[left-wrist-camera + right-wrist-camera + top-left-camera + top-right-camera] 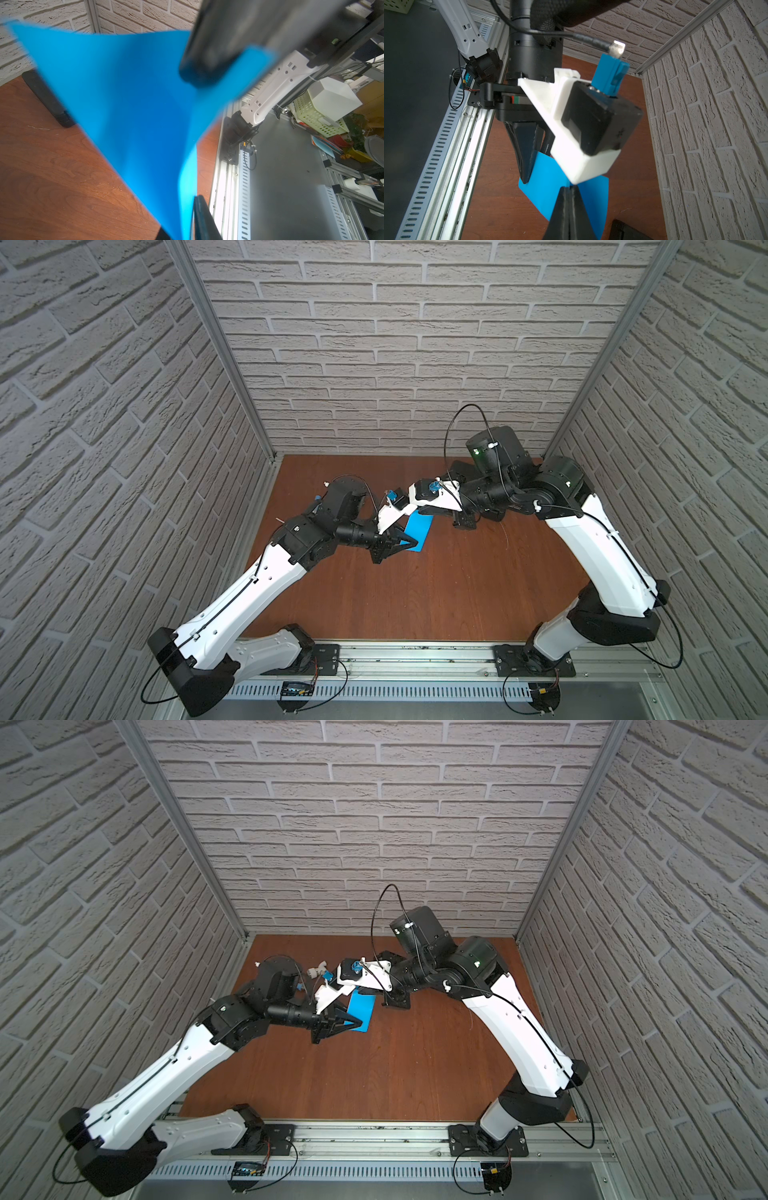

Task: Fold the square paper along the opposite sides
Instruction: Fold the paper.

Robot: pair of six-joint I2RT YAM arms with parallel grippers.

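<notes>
The right arm holds the square paper (419, 531) over the middle of the wooden table (415, 605), toward the back.

In both top views the left gripper (413, 541) is part open around the sheet's near corner, but a white camera mount hides the far edge. The right wrist view shows that edge: the right gripper (568, 188) has its jaws pressed together on the paper (537, 187). The left wrist view shows the sheet (124, 93) spread between the two grippers, with a black case (45, 97) lying on the wood behind it. This view also shows a pale green perforated basket (320, 124) off the table. A white box (332, 97) overlaps it, and I cannot tell whether the box sits inside.
</notes>
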